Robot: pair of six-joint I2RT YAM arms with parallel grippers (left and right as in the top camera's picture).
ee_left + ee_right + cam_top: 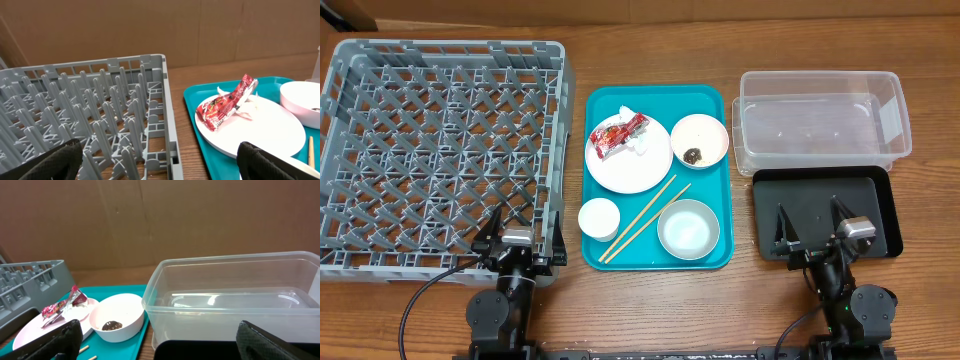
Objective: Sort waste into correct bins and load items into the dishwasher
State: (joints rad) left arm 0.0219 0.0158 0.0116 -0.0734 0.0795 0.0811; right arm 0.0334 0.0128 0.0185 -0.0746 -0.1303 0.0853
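Observation:
A teal tray (715,190) holds a round white plate (628,160) with a red snack wrapper (619,134) and a crumpled white tissue (641,146). A white bowl (698,140) holds a dark brown food bit (693,155). A second bowl (688,228), a small cup (599,218) and chopsticks (644,219) lie there too. The grey dish rack (440,150) is at the left. The clear tub (820,115) and black tray (825,200) are at the right. My left gripper (517,243) is open over the rack's near right corner. My right gripper (815,228) is open over the black tray.
In the left wrist view the wrapper (227,102) lies on the plate (260,130), beside the rack's wall (165,100). In the right wrist view the bowl (117,316) sits left of the clear tub (235,300). A cardboard wall stands behind the table.

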